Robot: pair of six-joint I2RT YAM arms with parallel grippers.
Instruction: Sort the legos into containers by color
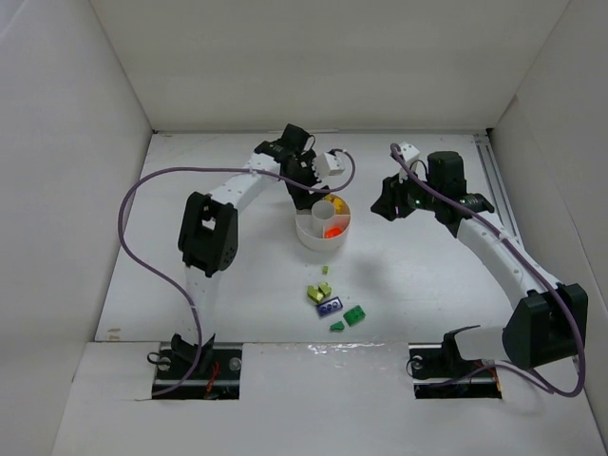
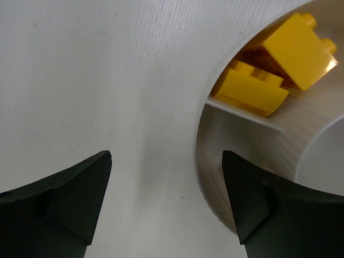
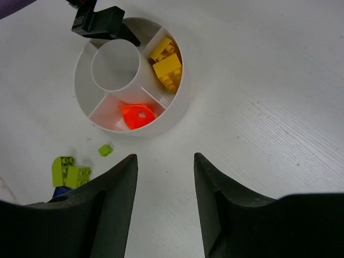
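The round white dish [image 1: 306, 237] stands mid-table, split into containers around a centre cup [image 3: 115, 64]. One wedge holds two yellow legos [image 3: 167, 64] [image 2: 301, 48]. An orange lego [image 3: 137, 115] lies in another wedge. Loose on the table nearer the arms lie lime legos [image 1: 318, 292], a blue one [image 1: 330, 306], green ones [image 1: 354, 315] and a tiny lime piece [image 3: 105, 150]. My left gripper [image 2: 166, 161] is open and empty, straddling the dish's far-left rim, with one finger over the table and one over a bare wedge. My right gripper [image 3: 164, 157] hangs open and empty above the table, to the right of the dish.
White walls enclose the table on the left, back and right. A purple cable [image 1: 142, 190] loops out from the left arm, and another runs along the right arm [image 1: 570, 313]. A metal rail [image 1: 494, 176] runs along the table's right edge.
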